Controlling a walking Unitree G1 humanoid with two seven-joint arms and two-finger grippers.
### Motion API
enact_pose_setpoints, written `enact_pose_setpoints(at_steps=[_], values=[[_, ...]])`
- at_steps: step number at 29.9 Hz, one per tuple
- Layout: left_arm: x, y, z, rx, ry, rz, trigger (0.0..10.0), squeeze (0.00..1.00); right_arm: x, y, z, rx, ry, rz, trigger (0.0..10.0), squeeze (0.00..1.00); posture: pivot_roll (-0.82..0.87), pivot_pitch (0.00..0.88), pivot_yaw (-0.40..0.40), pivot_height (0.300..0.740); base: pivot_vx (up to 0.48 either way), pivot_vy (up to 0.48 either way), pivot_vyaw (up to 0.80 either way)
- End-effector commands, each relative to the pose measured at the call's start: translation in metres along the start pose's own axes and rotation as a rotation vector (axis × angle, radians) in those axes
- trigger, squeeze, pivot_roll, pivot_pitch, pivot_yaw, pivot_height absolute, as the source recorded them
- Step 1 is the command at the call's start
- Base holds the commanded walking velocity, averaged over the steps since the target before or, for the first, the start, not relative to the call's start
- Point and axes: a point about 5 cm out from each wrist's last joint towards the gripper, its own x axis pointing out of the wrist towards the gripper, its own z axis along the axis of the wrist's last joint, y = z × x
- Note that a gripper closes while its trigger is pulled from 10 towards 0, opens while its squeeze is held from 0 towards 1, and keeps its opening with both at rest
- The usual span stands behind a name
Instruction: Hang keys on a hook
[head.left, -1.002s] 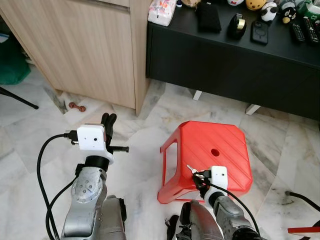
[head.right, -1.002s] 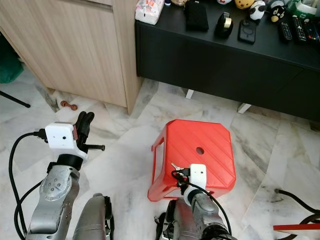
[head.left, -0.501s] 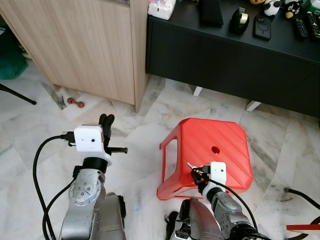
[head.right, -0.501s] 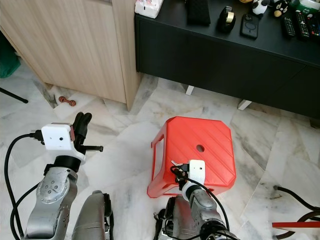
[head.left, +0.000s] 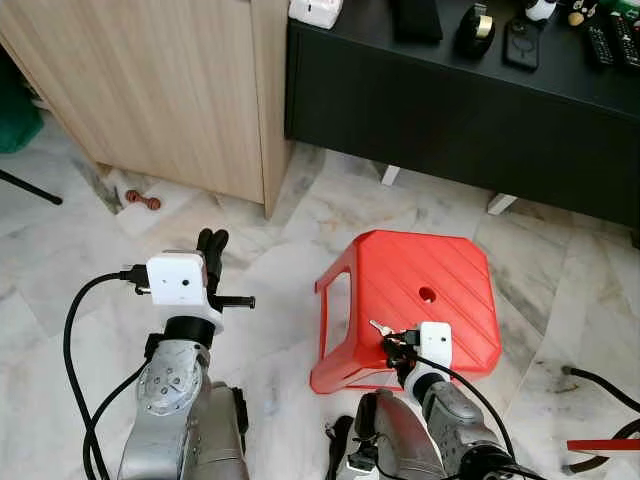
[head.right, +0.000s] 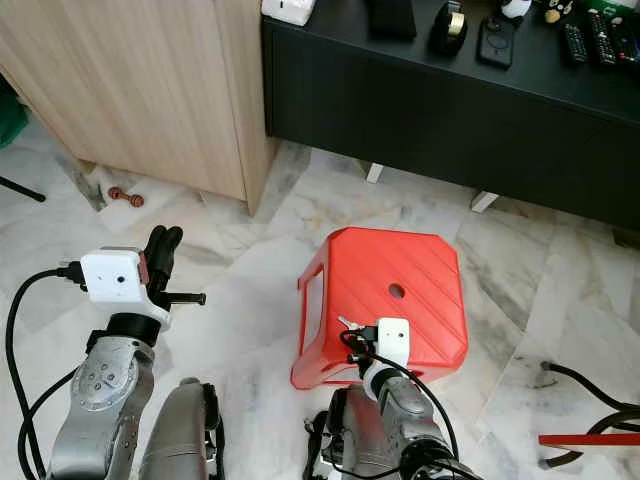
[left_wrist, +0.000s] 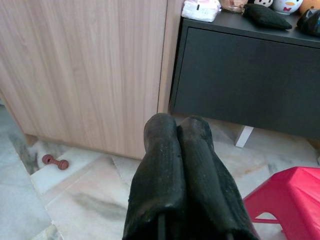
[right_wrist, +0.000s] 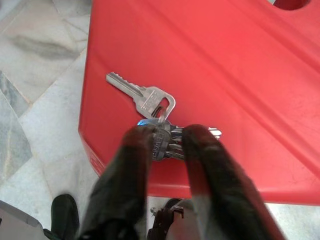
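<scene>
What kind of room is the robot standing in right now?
Most likely a living room in a home: a marble-tiled floor, a low black cabinet with remote controls and small figurines on top, a light wooden cupboard, and a red plastic stool.

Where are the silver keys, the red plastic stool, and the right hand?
Bunch of silver keys (right_wrist: 150, 102): right wrist view, on the head of the splayed key.
Red plastic stool (head.left: 440, 268): left eye view, on the ribbed seat top.
Right hand (right_wrist: 167, 137): right wrist view, between its two black fingertips, at the key bunch.
</scene>
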Motion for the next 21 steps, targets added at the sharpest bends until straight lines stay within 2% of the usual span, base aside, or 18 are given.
enact_pose_setpoints(at_steps=[1, 12, 21], values=[[-0.0044, -0.0022, -0.0013, 0.006, 0.019, 0.004, 10.0, 0.0, -0.0049, -0.0056, -0.015, -0.009, 0.067, -0.018, 10.0, 0.0, 0.23, 0.378, -0.179, 0.647, 0.0, 0.0, 0.0], [-0.0045, -0.0039, -0.0003, 0.011, 0.018, -0.002, 10.0, 0.0, -0.0066, -0.0065, -0.0194, -0.009, 0.077, -0.022, 10.0, 0.0, 0.23, 0.38, -0.181, 0.647, 0.0, 0.0, 0.0], [-0.0043, -0.004, 0.0006, 0.01, 0.014, 0.003, 10.0, 0.0, -0.006, -0.0043, -0.0152, 0.013, 0.035, 0.007, 10.0, 0.0, 0.23, 0.381, -0.184, 0.647, 0.0, 0.0, 0.0]])
